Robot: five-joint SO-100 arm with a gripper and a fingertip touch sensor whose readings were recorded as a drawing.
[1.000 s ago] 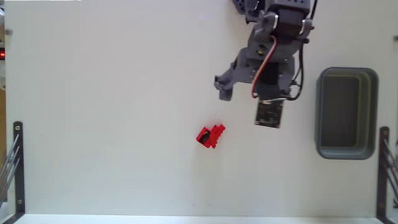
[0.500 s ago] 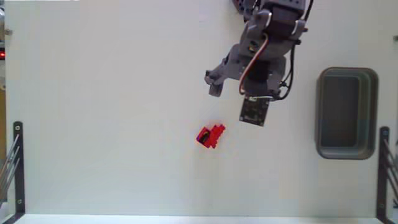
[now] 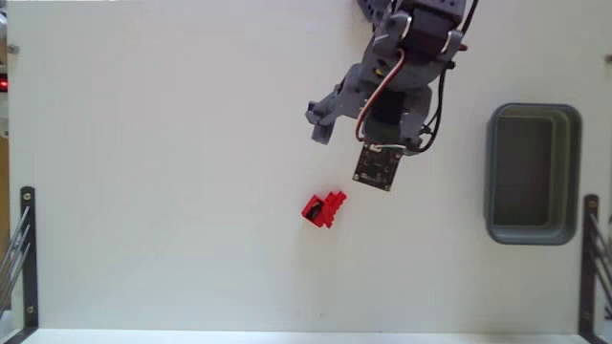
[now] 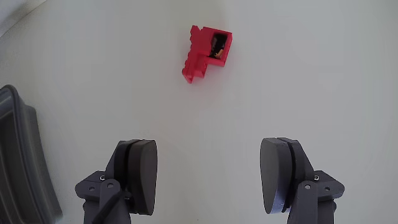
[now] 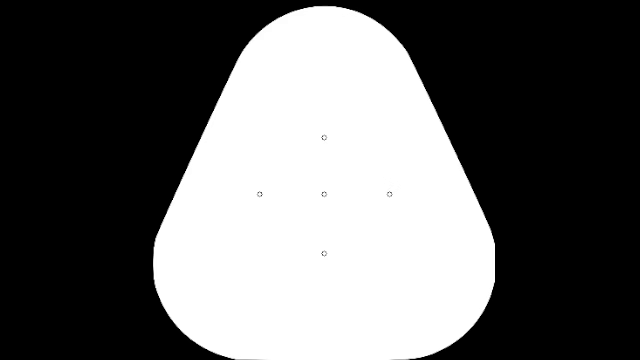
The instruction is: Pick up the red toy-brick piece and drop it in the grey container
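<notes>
The red toy-brick piece lies on the white table, below and left of the arm in the fixed view. In the wrist view the red toy-brick piece sits ahead of the fingers, apart from them. My gripper hovers above and to the right of it, open, with nothing between its fingers; in the wrist view the gripper spans the lower middle. The grey container stands at the right in the fixed view, and its rim shows at the wrist view's left edge.
Black metal brackets stand at the left edge and right edge of the table in the fixed view. The table's front edge runs along the bottom. White surface surrounds the brick on all sides.
The arm has swung left in the fixed view, away from the container and closer to the brick. Brick and container have not moved.
</notes>
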